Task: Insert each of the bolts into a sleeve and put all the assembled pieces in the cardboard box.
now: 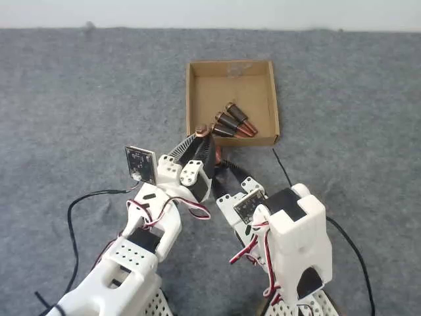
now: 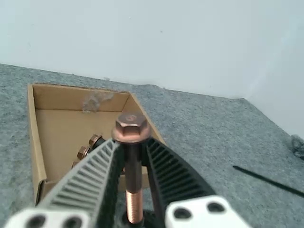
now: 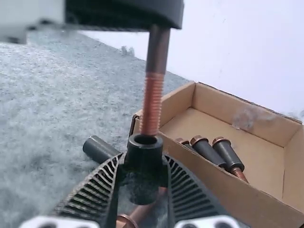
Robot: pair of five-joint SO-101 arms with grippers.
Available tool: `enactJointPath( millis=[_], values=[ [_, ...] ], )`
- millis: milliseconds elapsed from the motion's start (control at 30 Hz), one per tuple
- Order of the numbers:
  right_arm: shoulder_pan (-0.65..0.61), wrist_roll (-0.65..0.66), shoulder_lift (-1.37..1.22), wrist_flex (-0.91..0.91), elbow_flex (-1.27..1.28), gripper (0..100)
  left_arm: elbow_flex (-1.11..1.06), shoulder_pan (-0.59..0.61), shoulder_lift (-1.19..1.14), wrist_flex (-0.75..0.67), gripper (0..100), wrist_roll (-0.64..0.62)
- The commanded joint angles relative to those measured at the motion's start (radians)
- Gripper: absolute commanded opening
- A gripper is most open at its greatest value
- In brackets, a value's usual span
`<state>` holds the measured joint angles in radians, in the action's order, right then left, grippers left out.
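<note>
My left gripper (image 2: 130,142) is shut on a copper bolt (image 2: 130,129), head up and shank hanging down. In the right wrist view the bolt's threaded end (image 3: 151,102) stands at the mouth of a black sleeve (image 3: 144,159). My right gripper (image 3: 144,164) is shut on that upright sleeve. From above, both grippers meet just in front of the cardboard box (image 1: 230,64), the left gripper (image 1: 201,139) over the right gripper (image 1: 220,164). Three assembled pieces (image 1: 231,122) lie in the box's near right corner.
A loose black sleeve (image 3: 98,147) lies on the grey mat beside my right gripper, and a second copper bolt (image 3: 126,222) lies under it. The box's front wall (image 3: 228,190) is close behind the grippers. Black cables trail on the mat at both sides.
</note>
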<state>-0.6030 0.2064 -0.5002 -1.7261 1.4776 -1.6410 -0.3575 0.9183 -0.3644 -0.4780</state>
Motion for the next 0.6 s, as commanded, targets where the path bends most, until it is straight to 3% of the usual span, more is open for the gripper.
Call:
enactJointPath(
  millis=[0, 567],
  values=[
    [0.005, -0.014, 0.073, -0.033, 0.003, 0.6, 0.01, -0.009, 0.0, -0.031, 1, 0.011],
    [0.013, -0.015, 0.15, -0.025, 0.041, 0.6, 0.001, -0.011, -0.002, -0.031, 1, 0.012]
  ],
)
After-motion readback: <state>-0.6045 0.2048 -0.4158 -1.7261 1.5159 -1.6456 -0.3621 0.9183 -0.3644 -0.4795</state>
